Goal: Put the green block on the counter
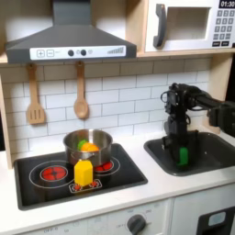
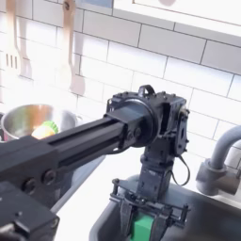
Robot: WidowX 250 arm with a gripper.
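One black robot gripper [image 1: 182, 156], lower right in the first exterior view, clamps the small solid green block [image 1: 183, 156] over the dark grey sink basin [image 1: 213, 152].

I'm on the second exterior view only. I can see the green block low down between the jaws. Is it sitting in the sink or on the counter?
Observer: In the first exterior view, the green block is down in the dark sink basin, with the gripper lowered over it.
Operator: Is there bare counter close by?
Observer: Yes. In the first exterior view, a strip of white counter runs between the sink basin and the stovetop.
Operator: Is anything sitting on the stovetop?
Observer: A yellow block stands near the stovetop's front edge, just in front of the pot.
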